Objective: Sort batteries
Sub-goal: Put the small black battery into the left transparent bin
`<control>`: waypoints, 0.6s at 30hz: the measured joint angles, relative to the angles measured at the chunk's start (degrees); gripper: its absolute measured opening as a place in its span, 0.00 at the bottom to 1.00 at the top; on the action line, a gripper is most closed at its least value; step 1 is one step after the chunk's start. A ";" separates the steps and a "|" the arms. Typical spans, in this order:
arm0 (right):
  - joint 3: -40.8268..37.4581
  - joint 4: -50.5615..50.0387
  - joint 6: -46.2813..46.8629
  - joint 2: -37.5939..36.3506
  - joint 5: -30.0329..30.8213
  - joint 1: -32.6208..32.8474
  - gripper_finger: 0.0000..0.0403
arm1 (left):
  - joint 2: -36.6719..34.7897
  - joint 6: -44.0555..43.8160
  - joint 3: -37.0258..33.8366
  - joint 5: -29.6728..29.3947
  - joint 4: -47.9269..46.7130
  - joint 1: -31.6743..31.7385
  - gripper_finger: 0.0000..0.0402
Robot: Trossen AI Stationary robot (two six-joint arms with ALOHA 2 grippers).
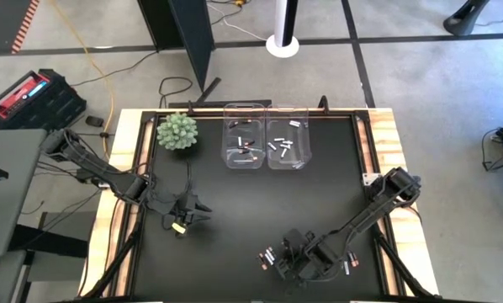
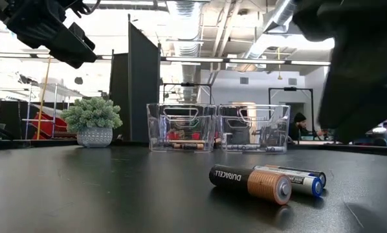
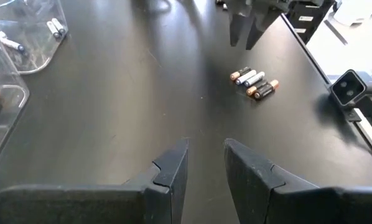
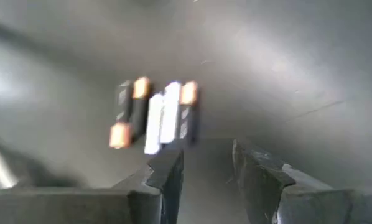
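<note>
A small cluster of loose batteries (image 1: 268, 257) lies flat on the black table near its front edge; the left wrist view shows the batteries (image 3: 254, 82) too. Some are dark with copper ends, others white. My right gripper (image 1: 285, 254) hovers open just beside them, fingers slanting down, and the cluster (image 4: 155, 115) lies ahead of its fingertips (image 4: 204, 165). My left gripper (image 1: 182, 220) stands open over bare table at the left, with nothing between its fingers (image 3: 204, 155). In the low view, at least three batteries (image 2: 252, 182) lie on their sides.
Two clear bins (image 1: 243, 156) (image 1: 287, 158) with sorted batteries inside stand side by side at the far edge. A small potted plant (image 1: 177, 130) sits at the far left. A few more batteries (image 1: 348, 265) lie under the right arm near the front right.
</note>
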 joint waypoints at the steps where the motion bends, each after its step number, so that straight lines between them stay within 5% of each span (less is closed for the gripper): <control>1: -0.01 -0.03 0.35 0.00 0.05 0.02 0.39 | 0.00 0.00 0.00 0.00 0.06 0.00 0.25; 18: 0.08 0.09 0.70 -0.07 -2.36 -0.67 0.46 | 0.00 -0.52 0.02 0.00 0.12 0.00 0.25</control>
